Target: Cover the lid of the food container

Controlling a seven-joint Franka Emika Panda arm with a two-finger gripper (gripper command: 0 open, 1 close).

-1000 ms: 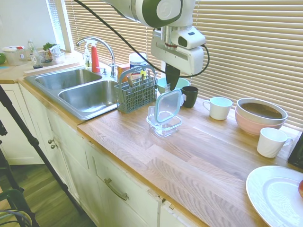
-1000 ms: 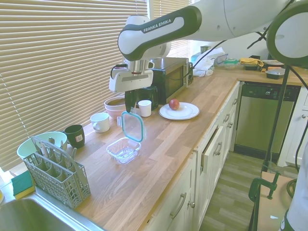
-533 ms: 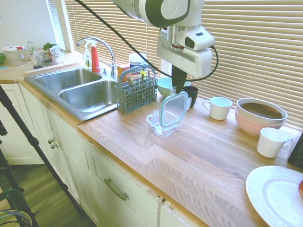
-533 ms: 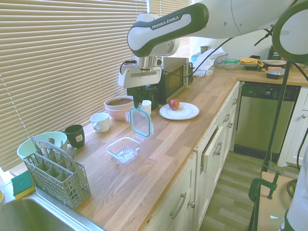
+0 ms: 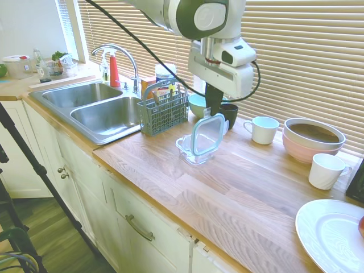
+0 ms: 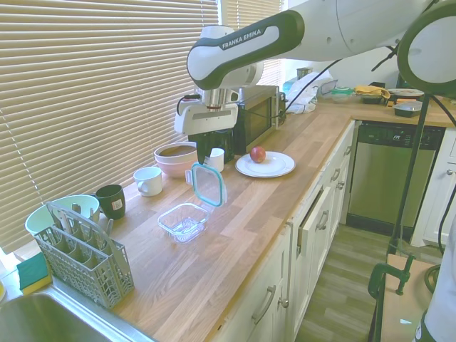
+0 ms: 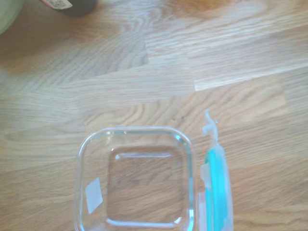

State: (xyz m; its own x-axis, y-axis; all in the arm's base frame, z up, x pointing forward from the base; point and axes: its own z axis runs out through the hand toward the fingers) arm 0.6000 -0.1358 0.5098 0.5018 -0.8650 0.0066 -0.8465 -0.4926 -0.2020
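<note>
The food container (image 5: 192, 152) is a small clear square dish standing open on the wooden counter (image 5: 244, 187); it also shows in the second exterior view (image 6: 184, 221) and close up in the wrist view (image 7: 137, 178). The lid (image 5: 207, 134), clear with a teal rim, hangs on edge just above the container's right side, tilted nearly upright. My gripper (image 5: 214, 114) is shut on the lid's upper edge. In the second exterior view the lid (image 6: 207, 184) hangs under the gripper (image 6: 202, 162). The wrist view shows the lid (image 7: 216, 192) edge-on beside the dish.
A grey cutlery basket (image 5: 163, 111) stands by the sink (image 5: 108, 114). Behind the container are a mint-green bowl (image 5: 199, 102), a dark mug (image 5: 229, 115), a white mug (image 5: 263, 129) and a pink bowl (image 5: 311, 139). Another white mug (image 5: 326, 170) and a plate (image 5: 333, 233) are to the right.
The gripper has carried the lid a short way sideways over the container, away from the cutlery basket, then lowered it slightly. The container has not moved.
</note>
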